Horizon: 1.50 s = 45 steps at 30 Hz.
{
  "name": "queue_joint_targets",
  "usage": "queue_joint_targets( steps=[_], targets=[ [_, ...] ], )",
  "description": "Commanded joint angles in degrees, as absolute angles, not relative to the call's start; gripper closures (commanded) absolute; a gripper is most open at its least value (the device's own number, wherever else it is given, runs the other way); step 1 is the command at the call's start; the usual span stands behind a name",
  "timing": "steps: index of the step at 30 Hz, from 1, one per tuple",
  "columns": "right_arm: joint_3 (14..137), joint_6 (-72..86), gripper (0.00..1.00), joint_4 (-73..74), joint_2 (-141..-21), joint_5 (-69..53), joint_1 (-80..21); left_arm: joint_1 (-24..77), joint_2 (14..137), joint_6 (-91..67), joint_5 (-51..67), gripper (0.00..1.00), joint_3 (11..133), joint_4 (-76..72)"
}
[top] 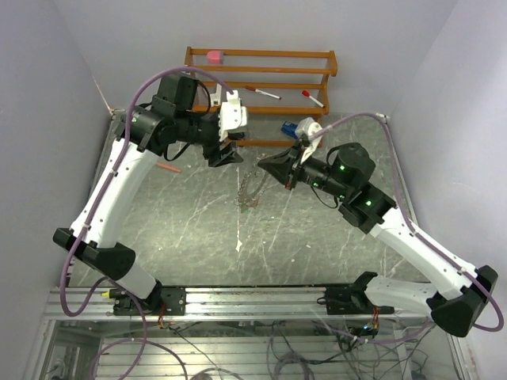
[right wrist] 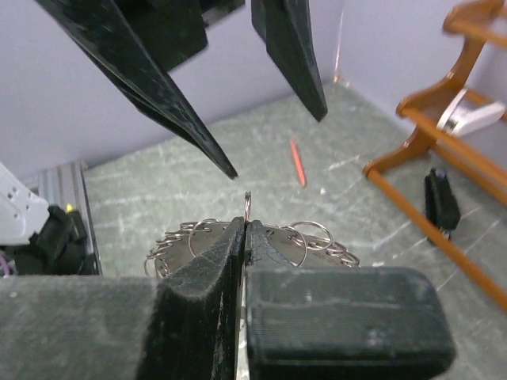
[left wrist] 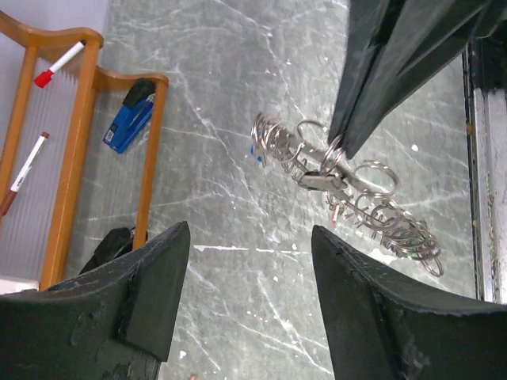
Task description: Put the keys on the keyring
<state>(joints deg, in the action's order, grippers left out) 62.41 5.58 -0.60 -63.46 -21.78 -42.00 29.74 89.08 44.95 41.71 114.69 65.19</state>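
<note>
The keyring point(left wrist: 356, 202) is a thin grey metal ring fringed with many small metal rings. It hangs from my right gripper point(right wrist: 245, 224), which is shut on its top rim, well above the table point(top: 198, 229). It also shows in the top view point(top: 252, 190). A flat metal key point(left wrist: 321, 180) and a small blue bit point(left wrist: 255, 152) sit among the rings; other tags are too small to tell. My left gripper point(left wrist: 247, 233) is open and empty, held above and beside the ring; its fingers point(right wrist: 293, 55) show above the ring in the right wrist view.
A wooden rack point(top: 261, 55) stands at the back with a pink block point(top: 214, 56) and red-capped pens point(top: 261, 93). A blue stapler point(left wrist: 131, 115) lies by the rack. A red pen point(right wrist: 297, 162) lies on the table, and a black object point(right wrist: 440, 198) under the rack.
</note>
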Motion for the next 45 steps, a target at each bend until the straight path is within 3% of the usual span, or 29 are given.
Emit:
queue_joint_targets(
  steps=[1,12,22,31,45],
  targets=[
    [60.3,7.5,1.0,-13.5,-59.0,-17.6,-41.7,28.6,88.8,38.6,46.2,0.29,115.9,58.4],
    [49.3,6.7,1.0,-33.3,-54.1,-17.8,-41.7,26.8,93.6,30.6,59.0,0.32,121.4,51.5],
    [49.0,13.5,1.0,-52.5,-56.0,-23.1,-41.2,21.4,93.3,18.5,63.6,0.35,115.9,38.6],
    [49.6,19.0,1.0,-49.1,-55.6,-22.8,-40.8,21.7,92.8,34.1,74.4,0.32,109.0,47.5],
    [47.3,22.9,1.0,-48.4,-57.4,-22.3,-40.8,28.3,92.9,37.4,78.5,0.24,105.6,50.5]
  ],
)
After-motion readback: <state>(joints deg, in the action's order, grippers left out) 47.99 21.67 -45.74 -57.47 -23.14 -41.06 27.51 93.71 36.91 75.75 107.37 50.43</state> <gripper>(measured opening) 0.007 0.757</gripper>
